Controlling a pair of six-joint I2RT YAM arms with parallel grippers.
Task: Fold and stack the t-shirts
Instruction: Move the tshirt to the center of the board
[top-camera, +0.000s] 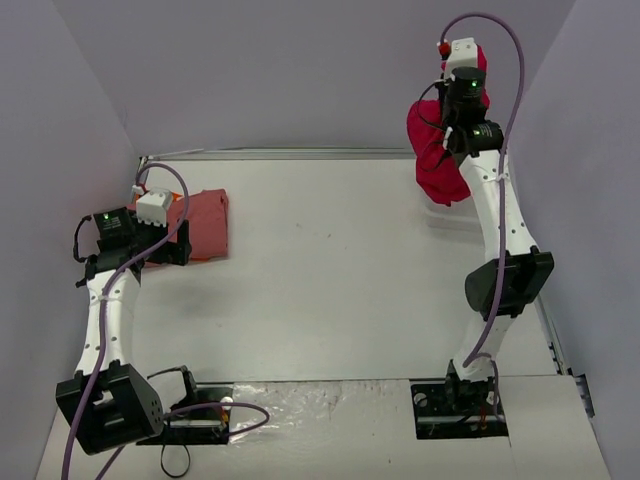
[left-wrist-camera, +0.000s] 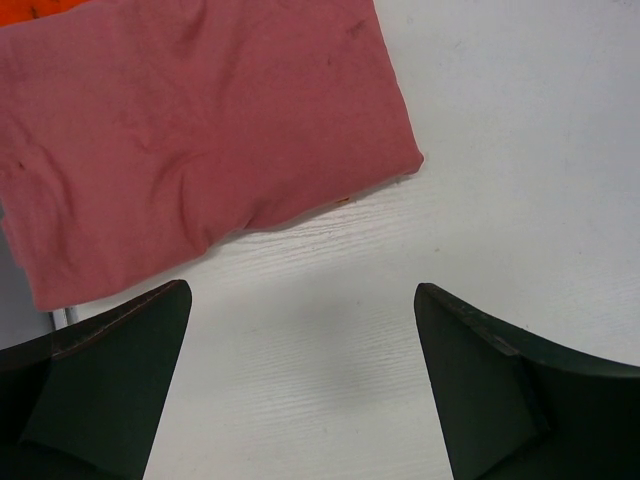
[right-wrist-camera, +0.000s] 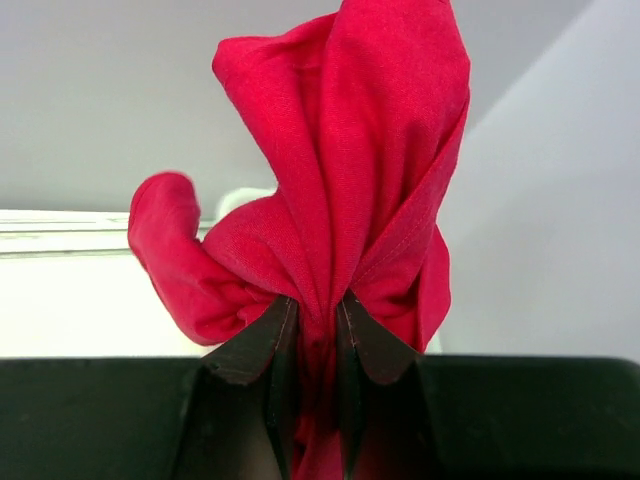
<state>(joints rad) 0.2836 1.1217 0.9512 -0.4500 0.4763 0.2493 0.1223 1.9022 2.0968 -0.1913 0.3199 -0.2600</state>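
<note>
My right gripper (top-camera: 462, 62) is raised high at the far right and shut on the bright red t-shirt (top-camera: 437, 160), which hangs bunched below it above the table. In the right wrist view the red cloth (right-wrist-camera: 350, 180) is pinched between the dark fingers (right-wrist-camera: 250, 350). The salmon pink t-shirt (top-camera: 205, 225) lies folded at the far left of the table, with an orange t-shirt edge (left-wrist-camera: 50, 8) under it. My left gripper (left-wrist-camera: 300, 330) is open and empty over bare table, just near of the pink shirt (left-wrist-camera: 200, 140).
The white table (top-camera: 340, 280) is walled by grey panels on the left, back and right. A metal rail (top-camera: 280, 153) runs along its far edge. Both arm bases sit on the near edge.
</note>
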